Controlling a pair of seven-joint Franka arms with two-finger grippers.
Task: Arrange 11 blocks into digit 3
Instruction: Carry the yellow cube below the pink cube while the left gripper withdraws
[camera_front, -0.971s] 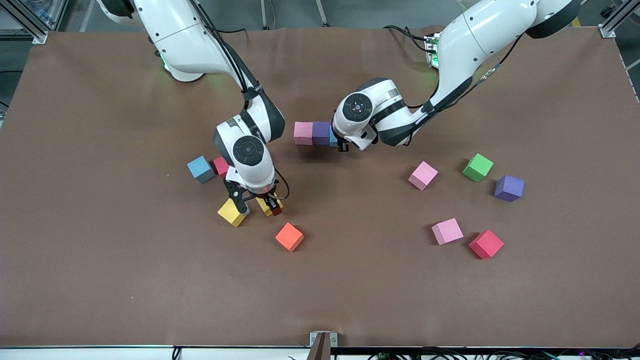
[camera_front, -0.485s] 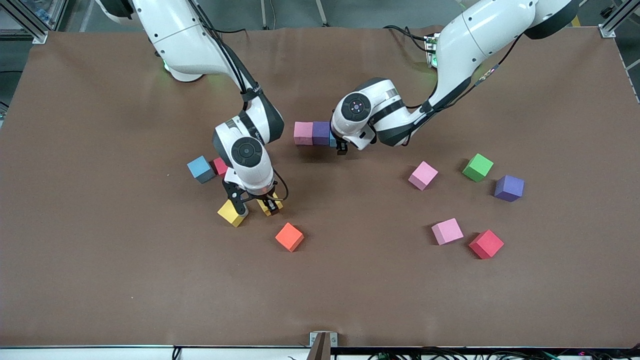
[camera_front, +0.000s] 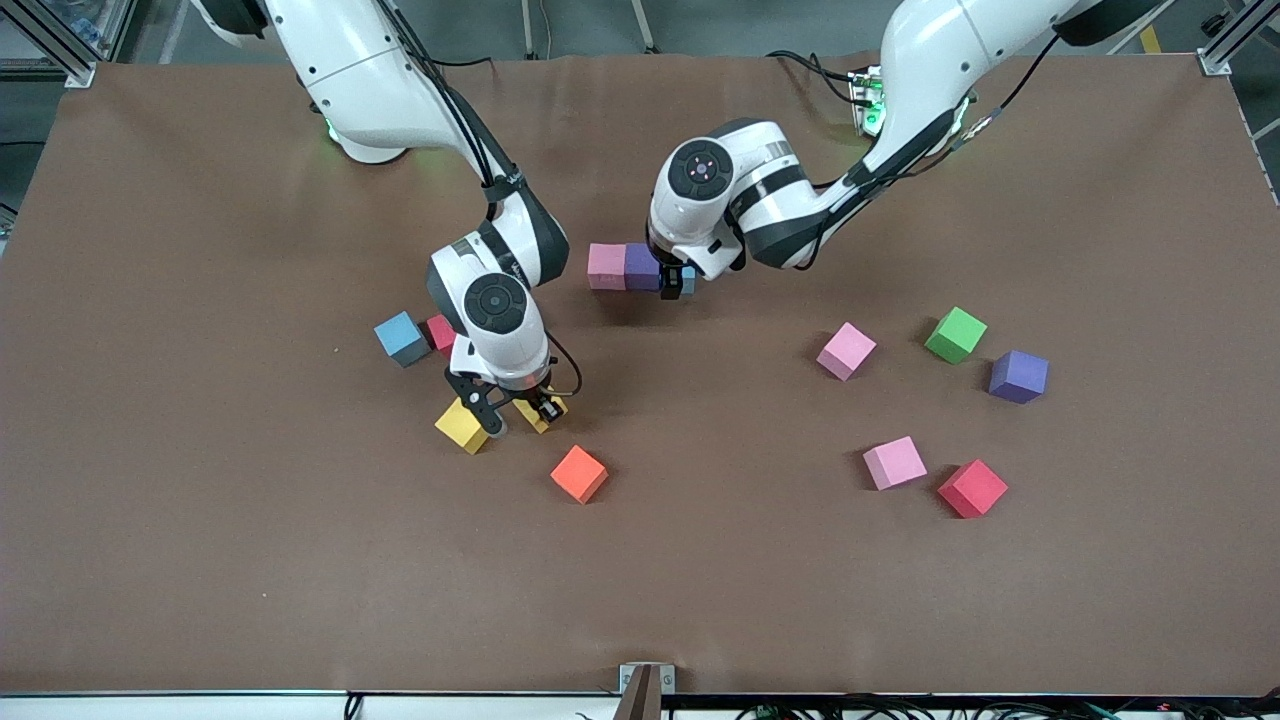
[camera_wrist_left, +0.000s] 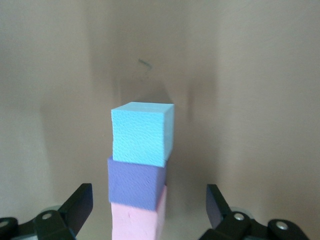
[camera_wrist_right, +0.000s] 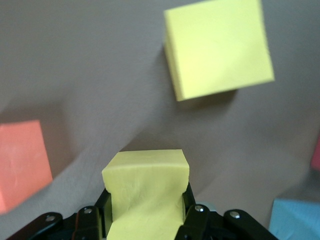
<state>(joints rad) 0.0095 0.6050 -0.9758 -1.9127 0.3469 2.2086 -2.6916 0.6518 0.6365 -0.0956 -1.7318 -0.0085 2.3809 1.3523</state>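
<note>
Your right gripper (camera_wrist_right: 145, 220) low at table, jaws clamped on yellow cube (camera_wrist_right: 146, 192), second yellow cube (camera_front: 462, 425) just beside.

Your left gripper (camera_front: 676, 283) over light-blue cube (camera_wrist_left: 142, 132), jaws wide, holding nothing. Row so far: pink cube (camera_front: 606, 266), purple cube (camera_front: 641, 266), light-blue, touching.

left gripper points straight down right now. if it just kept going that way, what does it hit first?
Probably the blue block of the pink-purple-blue row: the left gripper hangs open above it, fingers either side. Depth is unclear, so the purple block could be first.
</note>
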